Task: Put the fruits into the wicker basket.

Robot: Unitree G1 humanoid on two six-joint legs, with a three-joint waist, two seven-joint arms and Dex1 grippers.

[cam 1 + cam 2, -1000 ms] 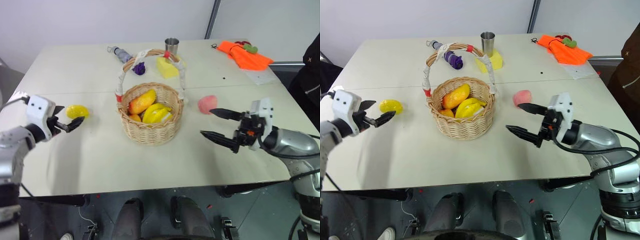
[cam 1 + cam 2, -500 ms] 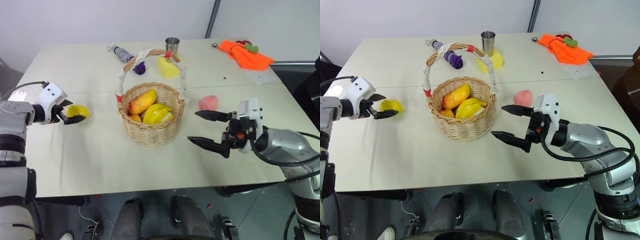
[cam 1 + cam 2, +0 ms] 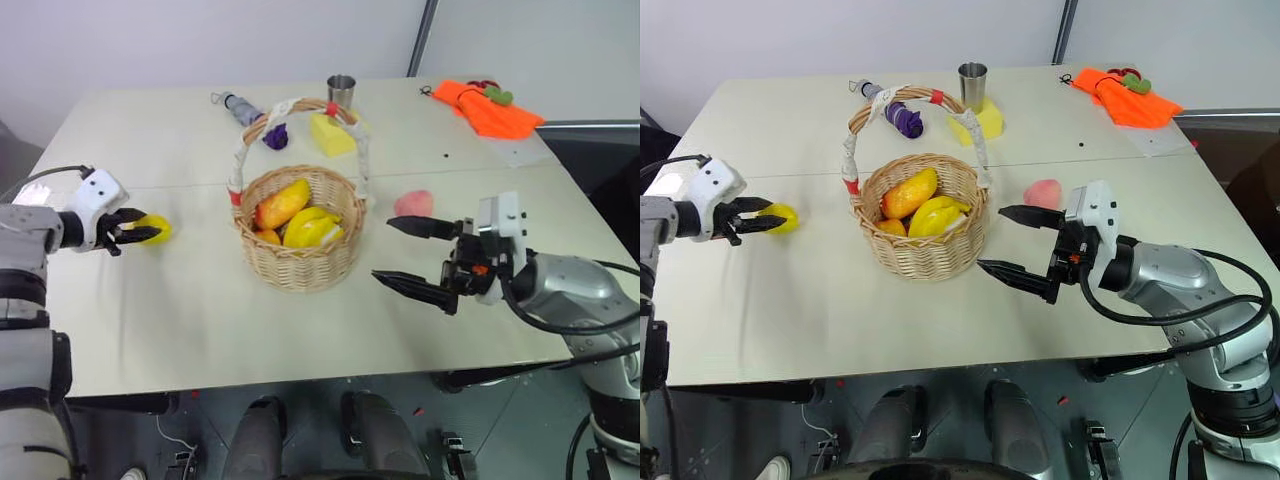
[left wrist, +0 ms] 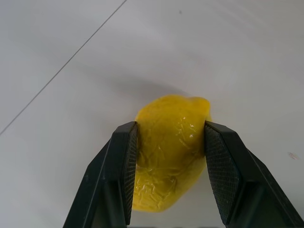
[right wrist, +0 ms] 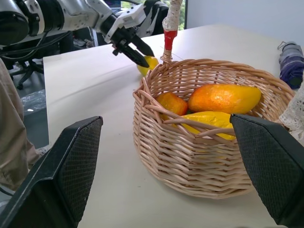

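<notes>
Mango, bananas in wicker basket

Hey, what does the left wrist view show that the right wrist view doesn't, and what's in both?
Left wrist view alone: a close look at the left end effector with both pads pressed against the sides of the lemon, which sits on the bare table.

Right wrist view alone: the basket holding a mango and bananas, a purple-tipped bundle behind it, and the right end effector wide open around nothing.

Both: the lemon in the left end effector's grip, seen small beyond the basket rim in the right wrist view, and the table.
</notes>
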